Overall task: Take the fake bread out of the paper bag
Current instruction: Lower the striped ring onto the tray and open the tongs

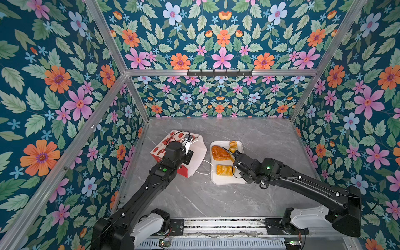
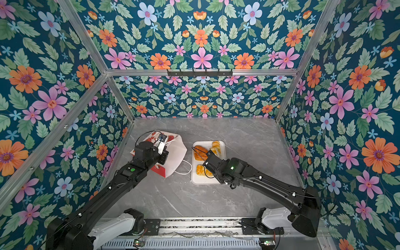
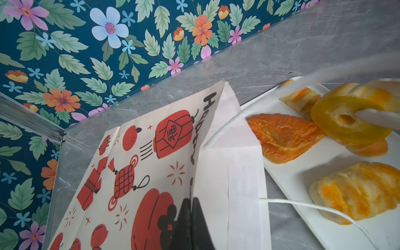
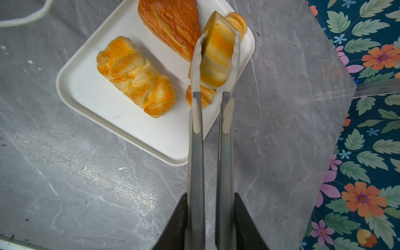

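Steel tongs, clamped in the right gripper, are closed across the flat faces of a glossy yellow toy pastry ring, judged light and slick, above the white rectangular tray. Beside the tray, the red-printed paper bag is pinched by the left gripper.

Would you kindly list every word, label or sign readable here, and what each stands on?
"Happy": black letters along the printed side of the paper bag, in the left wrist view.
A second black word after it: mostly hidden, unreadable.
One character in a diamond on its red lantern motif: too small to read.
Nothing else legible.
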Controlling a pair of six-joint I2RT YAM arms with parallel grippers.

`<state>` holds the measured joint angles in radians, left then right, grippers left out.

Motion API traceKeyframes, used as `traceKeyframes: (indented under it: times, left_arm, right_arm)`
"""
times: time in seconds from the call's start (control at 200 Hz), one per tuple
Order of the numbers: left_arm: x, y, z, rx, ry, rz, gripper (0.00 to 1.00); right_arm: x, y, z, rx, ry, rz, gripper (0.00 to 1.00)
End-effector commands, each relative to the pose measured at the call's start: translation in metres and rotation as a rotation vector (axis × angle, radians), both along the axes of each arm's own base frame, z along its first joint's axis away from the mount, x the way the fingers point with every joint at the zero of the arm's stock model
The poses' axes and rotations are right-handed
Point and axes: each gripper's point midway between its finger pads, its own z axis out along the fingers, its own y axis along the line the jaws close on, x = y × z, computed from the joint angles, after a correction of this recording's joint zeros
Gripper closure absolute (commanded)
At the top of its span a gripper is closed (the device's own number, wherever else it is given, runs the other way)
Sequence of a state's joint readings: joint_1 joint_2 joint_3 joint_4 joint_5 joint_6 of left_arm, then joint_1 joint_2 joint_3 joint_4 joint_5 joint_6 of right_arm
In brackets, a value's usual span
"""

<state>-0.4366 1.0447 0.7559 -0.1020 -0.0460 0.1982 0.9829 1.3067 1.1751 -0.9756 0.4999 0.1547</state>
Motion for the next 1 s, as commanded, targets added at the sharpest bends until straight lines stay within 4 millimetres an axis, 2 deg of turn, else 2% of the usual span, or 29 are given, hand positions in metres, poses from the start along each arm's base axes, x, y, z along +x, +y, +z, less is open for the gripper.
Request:
traceKeyframes:
  times: [0.0,0.46,0.625,0.995]
  left_arm:
    - [0.001,-0.001,0.001,-0.004,-0.011,-0.002,1.00]
    - [0.000,-0.001,0.001,-0.006,-0.010,-0.008,1.00]
    - [-0.001,-0.001,0.002,-0.008,-0.012,-0.011,1.00]
    - [-0.002,-0.002,0.002,-0.014,-0.009,-0.017,1.00]
  right_arm:
    - [-0.006,0.004,0.000,0.020,0.026,0.014,1.00]
    - [-0.023,0.025,-0.014,0.058,0.084,0.035,0.83]
    - [-0.028,0.032,-0.012,0.121,0.102,0.034,0.74]
    - [-0.035,0.037,-0.008,0.203,0.118,0.029,0.62]
